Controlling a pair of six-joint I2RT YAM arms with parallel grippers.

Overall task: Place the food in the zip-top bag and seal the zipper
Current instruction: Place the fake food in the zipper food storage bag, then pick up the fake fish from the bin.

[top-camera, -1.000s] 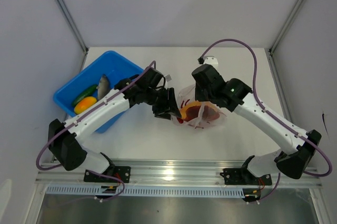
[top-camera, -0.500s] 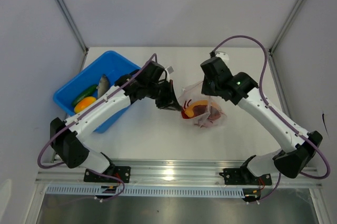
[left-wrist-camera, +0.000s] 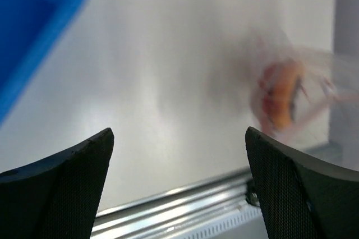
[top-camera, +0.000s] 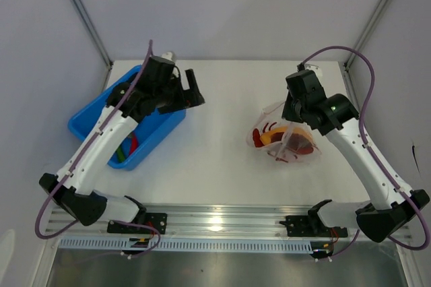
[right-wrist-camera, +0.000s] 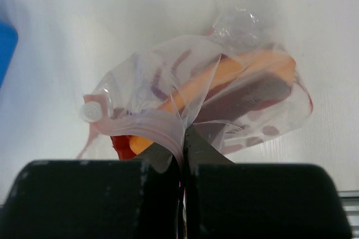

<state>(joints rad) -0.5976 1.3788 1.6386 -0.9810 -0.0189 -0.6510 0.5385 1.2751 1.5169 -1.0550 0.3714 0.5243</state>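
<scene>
My right gripper (top-camera: 291, 120) is shut on the mouth edge of the zip-top bag (top-camera: 286, 144) and holds it right of centre. In the right wrist view the gripper (right-wrist-camera: 183, 145) pinches the pink zipper strip (right-wrist-camera: 150, 124), and the bag (right-wrist-camera: 235, 90) hangs below with an orange piece (right-wrist-camera: 247, 70) and a red chilli (right-wrist-camera: 119, 145) inside. My left gripper (top-camera: 191, 91) is open and empty by the right rim of the blue bin. In the left wrist view the gripper (left-wrist-camera: 179, 185) is wide apart and the bag (left-wrist-camera: 283, 99) is a blur far to the right. Green and red food (top-camera: 125, 149) shows in the bin under my left arm.
The blue bin (top-camera: 82, 127) stands at the far left; its corner shows in the left wrist view (left-wrist-camera: 33, 20) and at the right wrist view's left edge (right-wrist-camera: 5, 48). A metal rail (top-camera: 215, 219) runs along the table's near edge.
My left gripper left the bag's mouth and swung back left to the bin. My right gripper carried the bag to the right.
</scene>
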